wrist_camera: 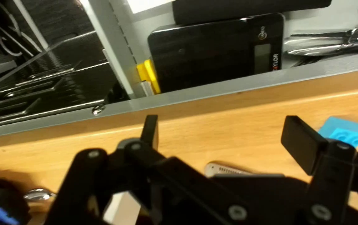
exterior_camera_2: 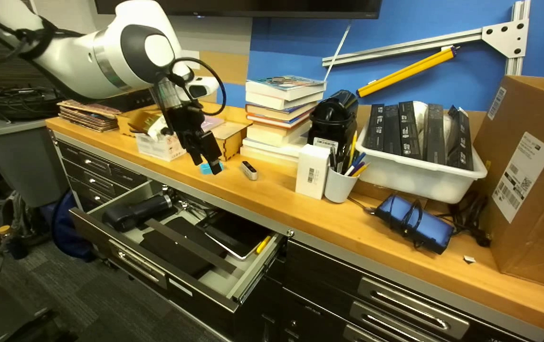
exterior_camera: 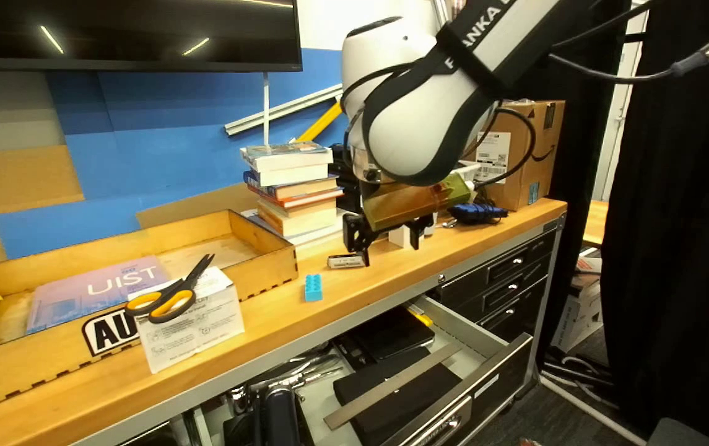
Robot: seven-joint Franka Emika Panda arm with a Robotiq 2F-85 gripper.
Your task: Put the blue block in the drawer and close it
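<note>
Nearest in an exterior view: one wide drawer point(exterior_camera: 506, 371) is standing open, apparently awaiting your loading. Next: one blue block point(exterior_camera: 313, 288) is lying on the tabletop point(exterior_camera: 280, 322), outside the drawer; grasping, placing and closing are remaining for you. Beyond: your one end effector point(exterior_camera: 390, 248) is hovering over the tabletop, its jaws standing wide apart, holding nothing. Farthest: one stack of books point(exterior_camera: 295, 191) is sitting behind; you are not getting a sure volume count.
</note>
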